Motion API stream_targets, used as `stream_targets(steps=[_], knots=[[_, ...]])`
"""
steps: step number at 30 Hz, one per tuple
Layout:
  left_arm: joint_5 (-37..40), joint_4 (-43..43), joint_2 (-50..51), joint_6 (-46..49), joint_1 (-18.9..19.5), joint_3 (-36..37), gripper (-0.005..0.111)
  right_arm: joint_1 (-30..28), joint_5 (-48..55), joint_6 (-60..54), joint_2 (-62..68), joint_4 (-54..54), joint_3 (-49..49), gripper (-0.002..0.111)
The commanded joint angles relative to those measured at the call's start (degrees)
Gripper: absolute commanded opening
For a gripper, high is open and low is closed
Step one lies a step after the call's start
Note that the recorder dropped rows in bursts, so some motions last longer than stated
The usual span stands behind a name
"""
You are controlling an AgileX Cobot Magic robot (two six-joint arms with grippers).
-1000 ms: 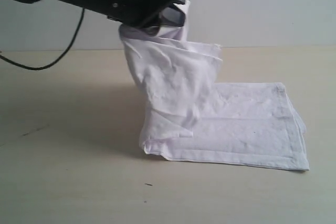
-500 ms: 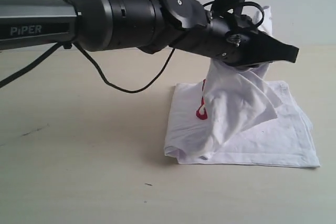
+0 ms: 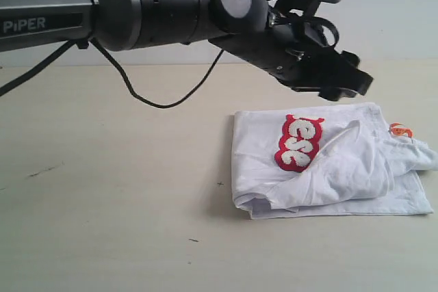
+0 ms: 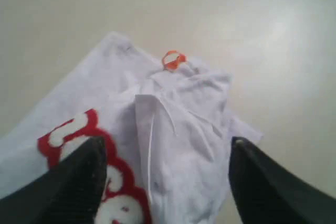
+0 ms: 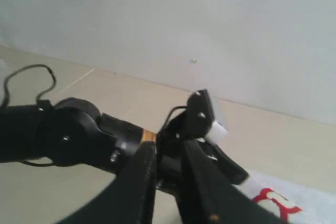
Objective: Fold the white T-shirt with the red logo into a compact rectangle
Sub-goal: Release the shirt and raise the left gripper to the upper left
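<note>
The white T-shirt (image 3: 342, 169) lies in a folded heap on the table at the right, with a loose flap draped over its middle. Part of the red logo (image 3: 300, 143) faces up, and the orange neck tag (image 3: 399, 129) shows at the far right corner. My left gripper (image 3: 348, 81) hovers well above the shirt's back edge, open, holding nothing. In the left wrist view its fingers (image 4: 79, 182) straddle the flap from above (image 4: 165, 177), with the logo (image 4: 63, 135) and tag (image 4: 173, 59) below. My right gripper (image 5: 169, 148) is raised, its jaws a narrow gap apart and empty.
The left arm's black body (image 3: 150, 8) and its cable (image 3: 157, 100) span the table's upper left. Bare tan tabletop (image 3: 109, 203) spreads left of and in front of the shirt. A pale wall (image 3: 397, 11) stands behind.
The left gripper swung right carrying a raised shirt flap, then opened. The flap dropped onto the pile, and the logo and tag now show.
</note>
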Motion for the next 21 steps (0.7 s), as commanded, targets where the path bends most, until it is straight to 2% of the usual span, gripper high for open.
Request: stream_targets(steps=[1, 4, 6, 8, 12, 13, 17, 21], knots=[[9.25, 13.79, -3.26, -9.72, 3.59, -0.27, 0.049, 0.07, -5.23, 7.34, 4.30, -8.25, 1.82, 0.020], [15.82, 15.66, -4.88, -9.74, 6.76, 0.33, 0.038, 0.07, -7.29, 11.72, 10.16, -14.62, 1.82, 0.020], [16.16, 16.83, -7.66, -9.74, 9.49, 4.00, 0.035, 0.07, -8.48, 15.16, 15.35, -19.72, 1.82, 0.027], [12.61, 16.97, -12.36, -9.19, 13.34, 10.80, 0.035, 0.07, -11.48, 25.27, 21.58, -31.40, 1.82, 0.041], [6.73, 16.97, -17.75, -8.09, 18.95, 20.09, 0.035, -0.09, -12.65, 37.03, 28.79, -43.52, 1.82, 0.044], [4.43, 17.05, -19.42, -6.86, 21.43, 23.91, 0.035, -0.90, -13.03, 39.05, 31.85, -45.74, 1.82, 0.044], [-4.73, 13.79, -21.52, -6.94, 28.24, 31.45, 0.035, -7.89, -12.19, 39.94, 40.87, -45.63, 1.82, 0.044], [-8.18, 13.79, -21.30, -6.94, 28.77, 33.42, 0.035, -10.63, -12.53, 37.83, 45.32, -41.53, 2.18, 0.044]])
